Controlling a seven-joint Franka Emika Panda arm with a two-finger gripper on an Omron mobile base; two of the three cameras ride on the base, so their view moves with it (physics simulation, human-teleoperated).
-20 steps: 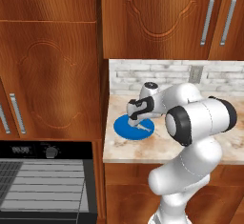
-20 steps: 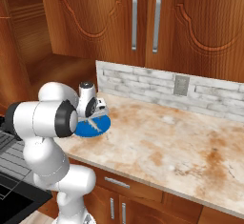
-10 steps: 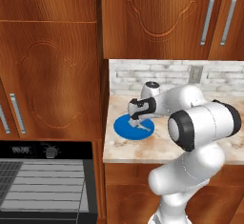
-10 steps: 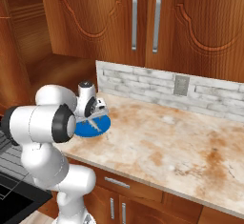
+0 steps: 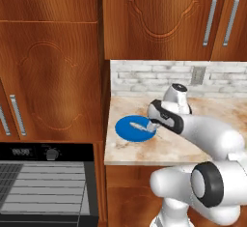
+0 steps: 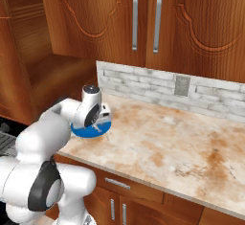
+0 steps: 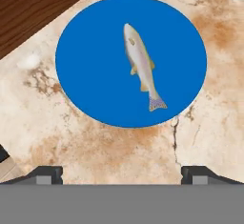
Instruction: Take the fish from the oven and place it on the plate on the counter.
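- A small silvery-grey fish (image 7: 141, 68) lies flat on a round bright blue plate (image 7: 86, 66), wholly inside the plate's rim and a little off its centre.
- The plate (image 5: 126, 128) sits on the beige marbled tabletop (image 5: 178, 146), near the tabletop's end that meets the tall wooden cabinet (image 5: 53, 62).
- The tool (image 7: 121, 173) hangs above the plate with its two dark fingertips (image 7: 45, 174) spread wide apart, holding nothing and clear of the fish.
- In the left base view, the tool (image 5: 151, 125) sits at the plate's edge, on the side away from the tall cabinet.
- The black oven (image 5: 46, 185) stands open below the tall cabinet, lower than the plate, its wire racks (image 5: 38, 192) showing.
- A grey brick backsplash (image 6: 158, 83) runs behind the plate.
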